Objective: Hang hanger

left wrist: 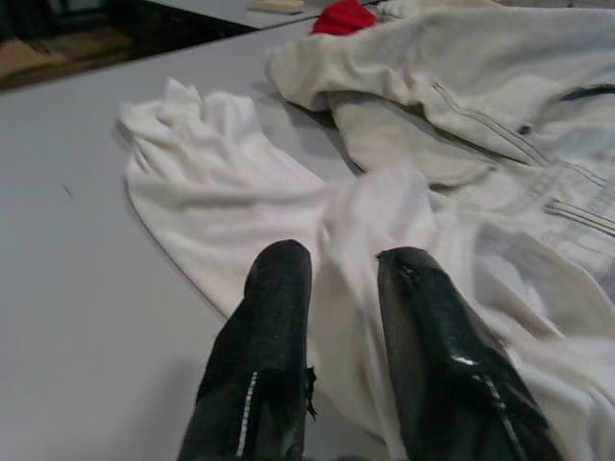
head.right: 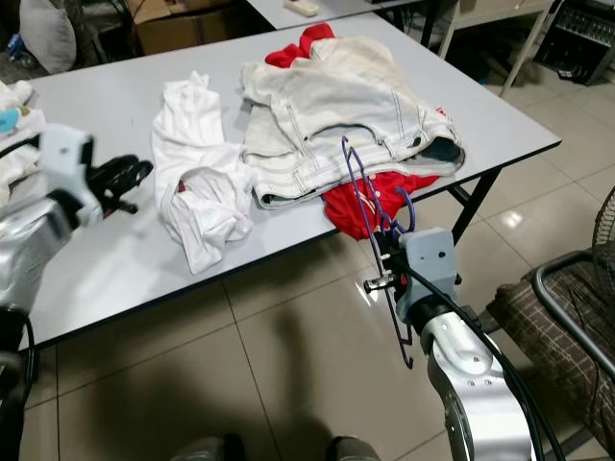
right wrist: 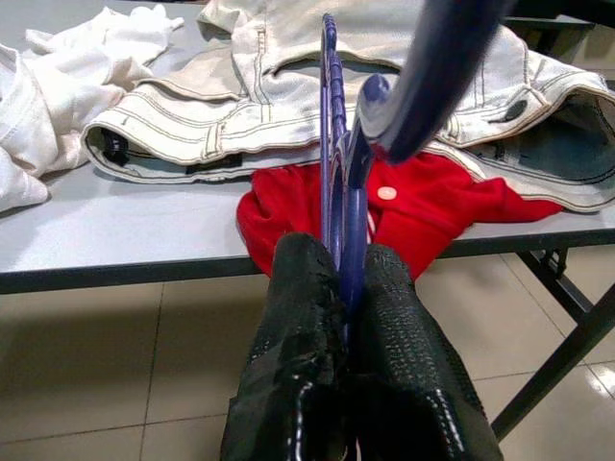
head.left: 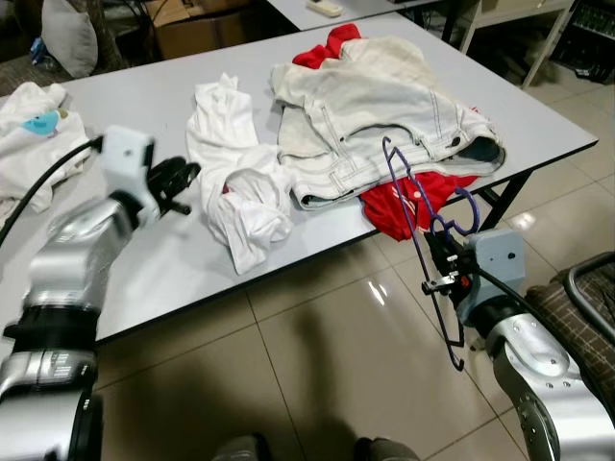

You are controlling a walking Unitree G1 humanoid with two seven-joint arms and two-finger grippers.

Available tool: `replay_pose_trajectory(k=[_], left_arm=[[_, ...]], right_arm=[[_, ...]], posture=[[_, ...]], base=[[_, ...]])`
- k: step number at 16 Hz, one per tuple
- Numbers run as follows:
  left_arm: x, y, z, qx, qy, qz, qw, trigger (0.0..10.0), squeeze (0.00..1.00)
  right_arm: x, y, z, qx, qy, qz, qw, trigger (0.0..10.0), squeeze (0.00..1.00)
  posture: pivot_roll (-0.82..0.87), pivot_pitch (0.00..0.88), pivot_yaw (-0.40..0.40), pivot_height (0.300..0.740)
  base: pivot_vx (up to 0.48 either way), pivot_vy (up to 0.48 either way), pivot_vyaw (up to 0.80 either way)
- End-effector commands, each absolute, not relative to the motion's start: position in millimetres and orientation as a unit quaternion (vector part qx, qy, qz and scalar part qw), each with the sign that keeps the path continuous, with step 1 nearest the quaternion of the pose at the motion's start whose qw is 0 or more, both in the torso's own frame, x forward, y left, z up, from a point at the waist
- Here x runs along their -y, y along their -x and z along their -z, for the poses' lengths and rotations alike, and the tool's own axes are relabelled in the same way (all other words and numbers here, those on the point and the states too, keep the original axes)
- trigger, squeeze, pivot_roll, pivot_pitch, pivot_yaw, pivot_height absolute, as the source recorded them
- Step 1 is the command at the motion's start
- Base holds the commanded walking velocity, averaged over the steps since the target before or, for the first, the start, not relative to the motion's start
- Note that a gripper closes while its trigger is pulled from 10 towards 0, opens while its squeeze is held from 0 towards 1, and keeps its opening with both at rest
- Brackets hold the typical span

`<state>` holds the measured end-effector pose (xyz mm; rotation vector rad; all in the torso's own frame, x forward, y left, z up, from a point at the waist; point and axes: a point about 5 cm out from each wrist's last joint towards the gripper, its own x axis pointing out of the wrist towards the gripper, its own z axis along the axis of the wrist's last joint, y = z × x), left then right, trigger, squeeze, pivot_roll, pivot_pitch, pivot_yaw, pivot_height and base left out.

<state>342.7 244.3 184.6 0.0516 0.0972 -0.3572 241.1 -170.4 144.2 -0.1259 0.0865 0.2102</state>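
A purple plastic hanger (head.left: 413, 206) is held edge-on in front of the grey table (head.left: 144, 259), off its front right edge, with its hook curling near a red garment (head.left: 408, 204). My right gripper (head.left: 444, 267) is shut on the hanger (right wrist: 332, 115) near the base of its hook, both fingers (right wrist: 298, 288) pressed against it. My left gripper (head.left: 179, 182) hovers over the table at the left, open, with nothing between its fingers (left wrist: 274, 288). Just beyond it lies a crumpled white shirt (head.left: 235, 182). A pair of cream denim jeans (head.left: 375, 106) lies spread on the table's right half, over the red garment.
Another white garment with a blue print (head.left: 29, 125) lies at the table's far left. A chair with a dark metal frame (head.left: 588, 288) stands on the tiled floor to my right. Cardboard boxes (head.left: 192, 29) and a second table stand behind.
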Motion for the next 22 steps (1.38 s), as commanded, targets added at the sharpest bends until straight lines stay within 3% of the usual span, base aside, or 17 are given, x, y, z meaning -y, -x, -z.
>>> replay_pose_trajectory(k=[1,4,5,12,13,14,22], left_arm=[[-246,-337,-184,-0.048,-0.029,0.186,0.981,10.0,1.0],[-238,-326,-167,-0.078,-0.094,0.229,0.966,10.0,1.0],[-237,-324,-155,-0.1,-0.143,0.227,0.958,10.0,0.0],[-231,-328,-140,-0.1,-0.151,0.184,0.966,10.0,0.0],[-233,-328,-141,-0.098,-0.151,0.18,0.967,8.9,0.0],[-234,-329,-141,-0.095,-0.149,0.175,0.969,0.0,0.0],[-223,-324,-135,-0.082,-0.09,0.21,0.97,0.0,0.0]], right_arm=[[171,-241,-143,-0.043,0.062,-0.106,0.991,10.0,0.0],[169,-242,-144,-0.042,0.062,-0.111,0.991,10.0,0.0],[168,-243,-144,-0.041,0.063,-0.113,0.991,10.0,0.0],[170,-243,-145,-0.038,0.065,-0.11,0.991,10.0,0.0],[170,-243,-145,-0.038,0.065,-0.11,0.991,10.0,0.0],[170,-243,-145,-0.038,0.065,-0.111,0.991,10.0,0.0],[170,-243,-145,-0.038,0.066,-0.111,0.991,10.0,0.0]], posture=[[-0.12,0.115,0.067,0.74],[-0.12,0.117,0.063,0.74],[-0.12,0.119,0.065,0.74],[-0.13,0.122,0.07,0.74],[-0.12,0.121,0.069,0.74],[-0.12,0.121,0.068,0.74],[-0.13,0.121,0.07,0.74]], base=[[0.0,0.0,0.0],[0.0,0.0,0.0],[0.0,0.0,0.0],[0.0,0.0,0.0],[0.0,0.0,0.0],[0.0,0.0,0.0],[0.0,0.0,0.0]])
